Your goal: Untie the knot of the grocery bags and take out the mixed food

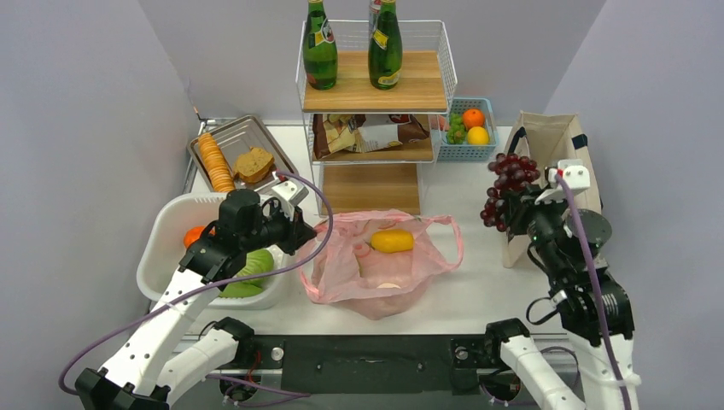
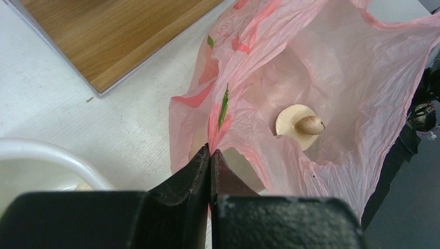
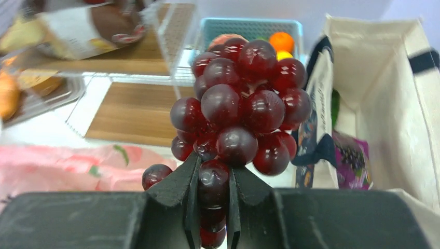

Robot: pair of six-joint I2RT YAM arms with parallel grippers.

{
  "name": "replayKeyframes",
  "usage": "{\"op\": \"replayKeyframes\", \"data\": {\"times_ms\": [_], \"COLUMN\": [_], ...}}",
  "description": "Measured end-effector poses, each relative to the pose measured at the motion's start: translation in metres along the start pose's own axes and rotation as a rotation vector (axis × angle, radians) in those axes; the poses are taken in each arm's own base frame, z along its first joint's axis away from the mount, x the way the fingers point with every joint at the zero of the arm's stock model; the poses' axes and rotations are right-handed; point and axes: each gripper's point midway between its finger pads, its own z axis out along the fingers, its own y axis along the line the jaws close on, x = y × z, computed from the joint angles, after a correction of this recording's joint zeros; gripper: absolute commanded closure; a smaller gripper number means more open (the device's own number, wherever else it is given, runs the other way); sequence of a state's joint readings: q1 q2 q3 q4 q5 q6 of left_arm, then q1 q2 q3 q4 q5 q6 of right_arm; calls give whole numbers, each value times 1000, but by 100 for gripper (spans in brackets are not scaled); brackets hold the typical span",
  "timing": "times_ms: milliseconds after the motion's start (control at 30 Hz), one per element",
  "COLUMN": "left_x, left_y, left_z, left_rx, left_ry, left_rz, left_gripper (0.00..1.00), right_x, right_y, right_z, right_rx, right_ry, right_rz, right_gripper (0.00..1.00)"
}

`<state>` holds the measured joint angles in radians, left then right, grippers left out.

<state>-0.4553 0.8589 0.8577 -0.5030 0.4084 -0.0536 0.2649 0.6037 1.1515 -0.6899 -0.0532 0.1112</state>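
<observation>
Grapes (image 3: 238, 104) are clamped in my right gripper (image 3: 212, 174), my left gripper (image 2: 210, 151) is pinched shut on the near rim of the pink bag (image 2: 337, 78), its knot already undone, and beyond it a mushroom (image 2: 300, 124) and a mango (image 1: 392, 240) still wait inside.

The grocery bag (image 2: 337, 78) is thin, crinkly pink plastic; grapes (image 3: 238, 109) glossy, smooth; tote (image 3: 384, 78) matt beige cloth; shelf board (image 1: 418, 85) wood

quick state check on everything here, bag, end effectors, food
pink bag: untied, mouth open
left end effector: shut on bag rim
right end effector: shut on red grapes, held up
mushroom: inside bag
mango: inside bag
canvas tote: upright, open
bottles: upright on shelf
</observation>
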Motion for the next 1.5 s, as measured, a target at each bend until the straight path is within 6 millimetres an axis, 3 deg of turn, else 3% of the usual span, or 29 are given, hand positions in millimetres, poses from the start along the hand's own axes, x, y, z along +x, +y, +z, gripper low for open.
{"op": "replayKeyframes", "data": {"times_ms": [67, 133, 200, 367, 467, 700, 900, 1067, 1133, 1167, 1333, 1400, 1500], "left_x": [0, 0, 0, -4, -6, -8, -8, -8, -7, -7, -4, -4, -5], "left_y": [-1, -2, -2, -1, 3, 14, 17, 20, 23, 24, 29, 29, 31], "left_z": [0, 0, 0, -1, -2, -1, 0, 0, 1, 1, 4, 4, 5], "left_rx": [5, 9, 9, -1, -23, -65, -76, -85, -92, -96, -106, -107, -109], "left_ry": [1, 2, 1, -9, -16, -21, -18, -18, -14, -12, 2, 3, 4], "left_rz": [5, 3, -8, -42, -58, -106, -108, -118, -124, -127, -138, -140, -141], "left_gripper": [100, 100, 100, 100, 100, 100, 100, 100, 100, 100, 100, 100, 100], "right_x": [6, 4, -4, -47, -43, -26, 5, 43, 59, 67, 105, 111, 111], "right_y": [-18, -31, -39, -50, -57, -72, -78, -87, -86, -84, -74, -74, -75], "right_z": [11, 34, 65, 171, 218, 302, 362, 406, 423, 431, 451, 455, 456], "right_rx": [90, 148, 169, 165, 168, 176, 170, 222, 238, 238, 235, 236, 242], "right_ry": [38, 86, 122, 101, 105, 74, 75, 109, 128, 139, 201, 209, 207], "right_rz": [56, 107, 135, 159, 150, 115, 83, 78, 72, 69, 41, 34, 29], "right_gripper": [100, 100, 100, 100, 100, 100, 100, 100, 92, 80, 56, 44, 40]}}
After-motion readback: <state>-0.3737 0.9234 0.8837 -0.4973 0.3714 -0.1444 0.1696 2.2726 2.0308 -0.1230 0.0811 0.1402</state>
